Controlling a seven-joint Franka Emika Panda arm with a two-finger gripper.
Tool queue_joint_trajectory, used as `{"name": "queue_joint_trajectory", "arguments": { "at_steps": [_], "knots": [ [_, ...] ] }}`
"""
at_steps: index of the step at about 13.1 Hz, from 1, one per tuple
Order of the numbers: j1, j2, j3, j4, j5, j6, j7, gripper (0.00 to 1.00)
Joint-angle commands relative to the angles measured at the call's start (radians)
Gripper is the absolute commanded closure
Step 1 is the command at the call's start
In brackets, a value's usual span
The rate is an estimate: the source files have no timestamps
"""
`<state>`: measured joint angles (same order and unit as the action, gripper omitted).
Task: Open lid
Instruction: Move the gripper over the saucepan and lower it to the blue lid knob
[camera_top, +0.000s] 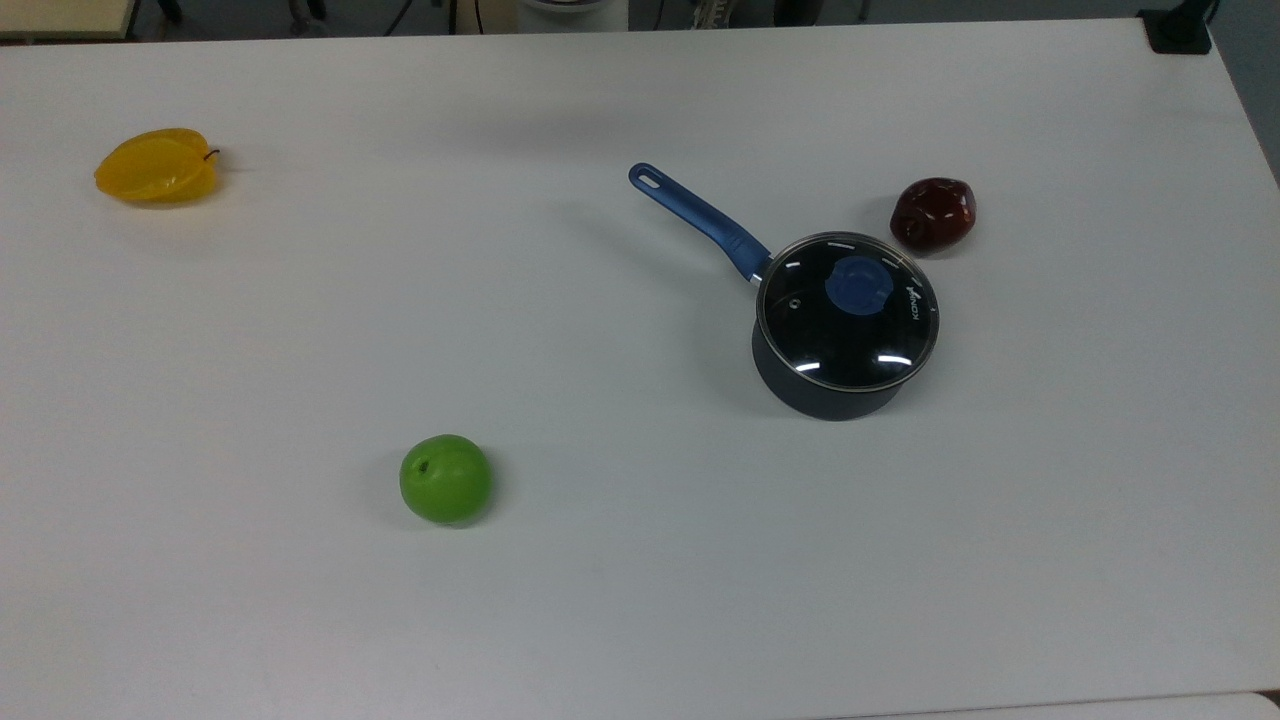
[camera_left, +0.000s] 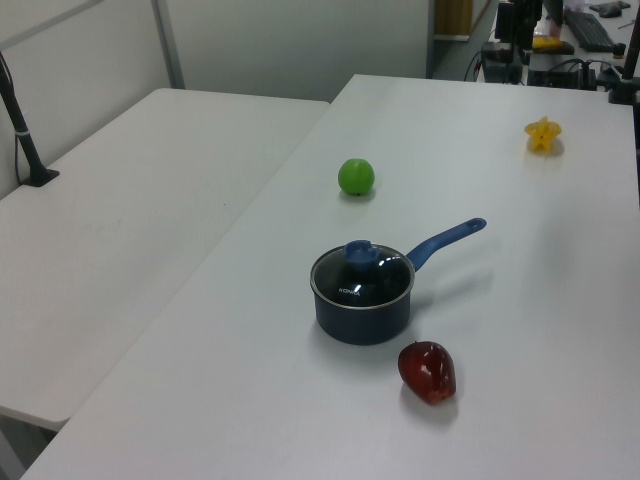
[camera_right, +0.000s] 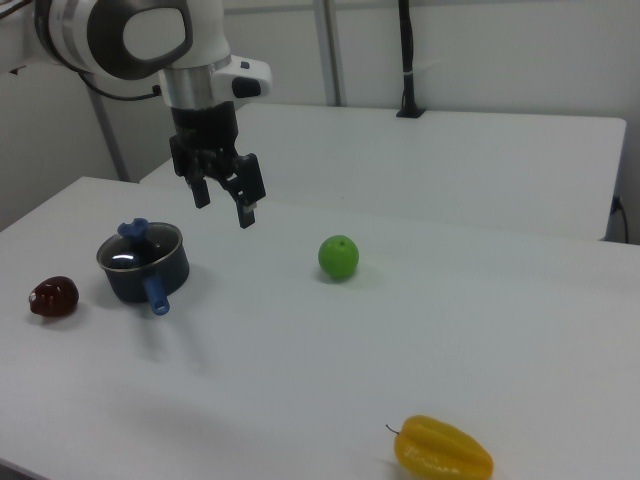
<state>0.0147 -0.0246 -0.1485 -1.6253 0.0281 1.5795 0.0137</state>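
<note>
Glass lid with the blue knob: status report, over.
Pincer open, high above table, holding nothing. Round glass lid seated on dark saucepan, untouched. Nothing over the blue knob.

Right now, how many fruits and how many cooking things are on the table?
Fruits: 3, a green apple, a dark red fruit and a yellow starfruit
Cooking things: 2, a pan and its lid
Total: 5
</note>
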Motion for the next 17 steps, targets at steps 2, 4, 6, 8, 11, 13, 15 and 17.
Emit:
{"name": "queue_joint_trajectory", "arguments": {
  "at_steps": [2, 4, 6, 8, 11, 13, 15, 17],
  "knots": [
    [0.042, 0.029, 0.021, 0.040, 0.006, -0.006, 0.027, 0.00],
    [0.095, 0.095, 0.052, 0.091, 0.006, 0.010, 0.171, 0.00],
    [0.184, 0.193, 0.053, 0.171, 0.006, 0.031, 0.334, 0.00],
    [0.247, 0.254, 0.088, 0.189, 0.001, 0.132, 0.383, 0.00],
    [0.330, 0.359, 0.099, 0.266, -0.001, 0.232, 0.567, 0.00],
    [0.361, 0.399, 0.133, 0.272, -0.002, 0.273, 0.626, 0.00],
    [0.410, 0.460, 0.135, 0.304, -0.008, 0.290, 0.687, 0.00],
    [0.424, 0.500, 0.136, 0.331, -0.008, 0.330, 0.779, 0.00]
  ]
}}
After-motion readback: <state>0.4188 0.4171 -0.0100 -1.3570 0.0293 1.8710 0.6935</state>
